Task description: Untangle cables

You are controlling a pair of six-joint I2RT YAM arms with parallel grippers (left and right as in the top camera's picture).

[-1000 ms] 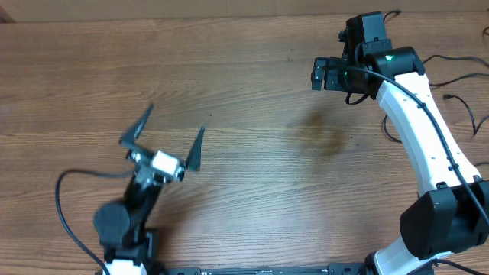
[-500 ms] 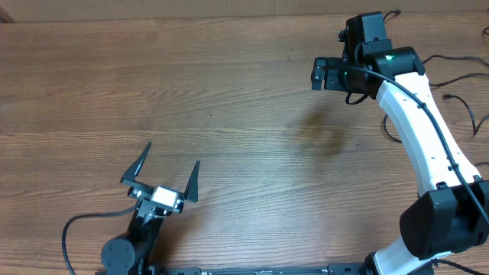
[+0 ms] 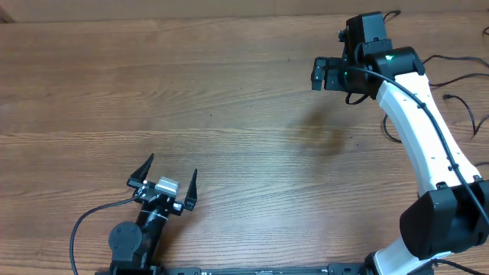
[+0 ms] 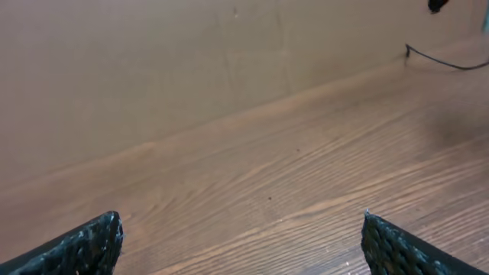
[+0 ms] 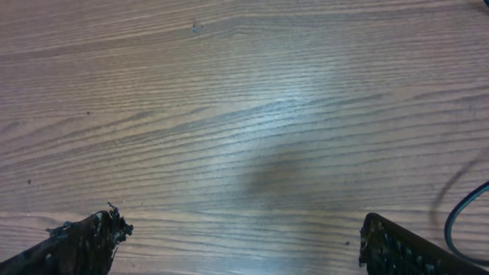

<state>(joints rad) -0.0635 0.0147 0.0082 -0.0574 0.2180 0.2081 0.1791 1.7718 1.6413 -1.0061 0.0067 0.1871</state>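
Thin black cables (image 3: 462,111) lie as loose strands at the table's right edge, beside the right arm; one shows a small plug end. The left wrist view catches one strand (image 4: 447,63) far off by the back wall. The right wrist view shows a dark curved cord (image 5: 457,208) at its right edge. My left gripper (image 3: 173,163) stands open near the front edge, far from the cables, and its wrist view shows only bare wood inside the left gripper (image 4: 241,218). My right gripper (image 3: 336,76) hangs open over bare wood at the back right, nothing in the right gripper (image 5: 241,218).
The wooden table (image 3: 229,99) carries nothing else in the middle. A brown wall (image 4: 153,69) runs along its back edge. The white right arm (image 3: 420,130) stretches along the right side, with the cable strands close to it.
My left arm has drawn back toward the front edge, its open gripper moving nearer the base. The right arm and the cables have not moved.
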